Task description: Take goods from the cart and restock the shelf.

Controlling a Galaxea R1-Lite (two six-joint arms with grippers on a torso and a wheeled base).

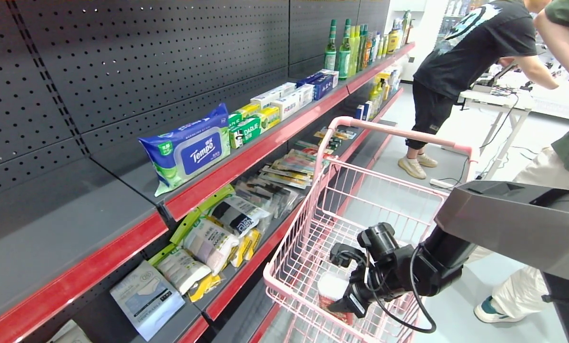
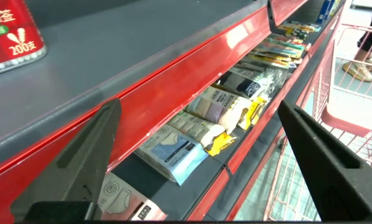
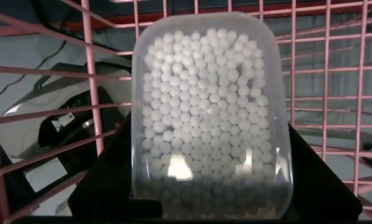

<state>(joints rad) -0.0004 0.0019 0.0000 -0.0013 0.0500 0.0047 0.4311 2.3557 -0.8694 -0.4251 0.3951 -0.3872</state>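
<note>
The swab tub (image 3: pixel 211 106) stands upright in the pink cart (image 1: pixel 398 133), its lid facing the right gripper (image 1: pixel 341 305) above. That gripper's 2 fingers look pressed against the tub's sides. The left gripper (image 2: pixel 198 106) hangs wide open beside the shelf (image 2: pixel 173 68).

Bright, even store light from above; the floor (image 1: pixel 460 138) far right in the head view is washed near white, while the lower shelf (image 1: pixel 246 274) sits in shade under the upper shelf (image 1: pixel 132 181). Soft sheen runs along the red shelf edge (image 2: pixel 192 71), and a small glare spot sits on the clear tub (image 3: pixel 204 124) of white beads. The head view bows straight lines toward its edges.
</note>
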